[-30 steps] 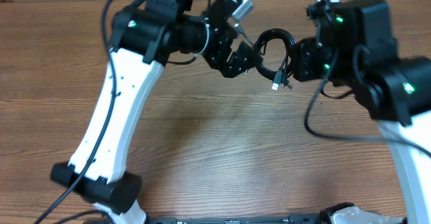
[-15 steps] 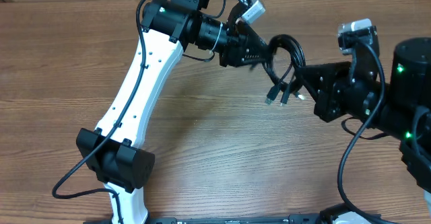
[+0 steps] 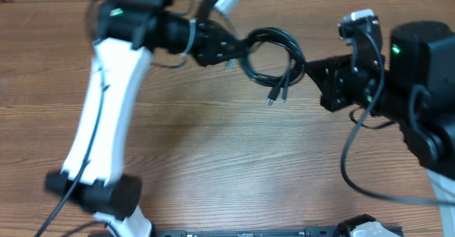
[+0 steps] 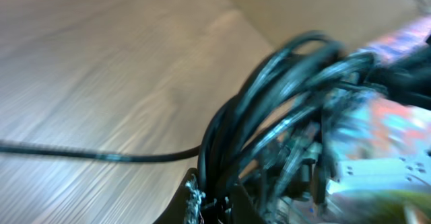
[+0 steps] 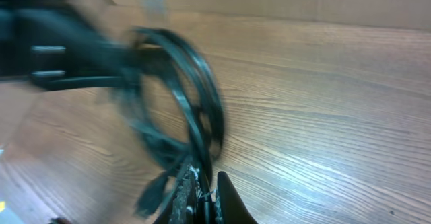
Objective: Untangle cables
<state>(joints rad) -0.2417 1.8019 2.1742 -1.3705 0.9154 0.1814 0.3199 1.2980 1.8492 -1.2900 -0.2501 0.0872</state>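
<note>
Cables hang as a loose coil in the upper middle of the overhead frame, lifted off the table. The left gripper, open a second ago, has now clamped onto the coil's left side. The right gripper pinches the right side. With both sides held, pulling the strands apart can probably begin.

Two robot arms, the left arm at frame left and the right arm at frame right, one table, and one bundle of cables showing two plug tips, its strands too tangled to count.
</note>
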